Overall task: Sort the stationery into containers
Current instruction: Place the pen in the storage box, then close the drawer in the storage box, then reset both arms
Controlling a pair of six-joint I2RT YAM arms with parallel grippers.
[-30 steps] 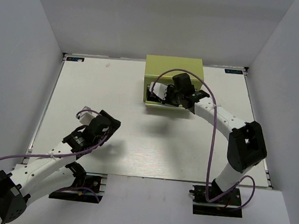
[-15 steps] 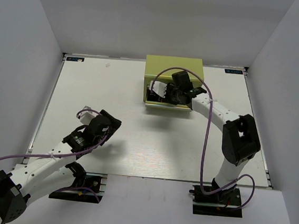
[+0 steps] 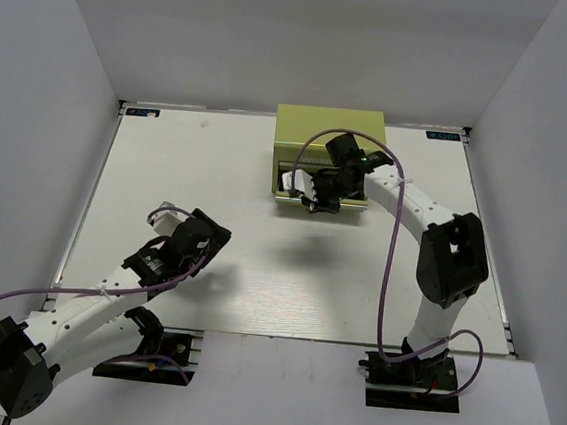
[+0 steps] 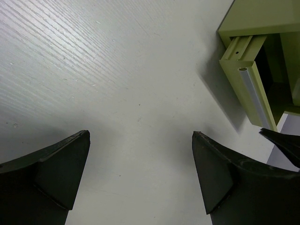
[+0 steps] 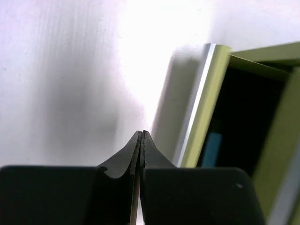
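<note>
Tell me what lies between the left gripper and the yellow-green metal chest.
Only bare white table; the top view shows nothing else between the left gripper and the yellow-green metal chest.

The left arm is folded, with its elbow back past the near edge of the desk and its forearm angled over the near-left area. The left gripper has its jaws spread wide with nothing between them. The right arm reaches toward the far edge, elbow raised. The right gripper has its fingers pressed together, apparently gripping nothing.
</note>
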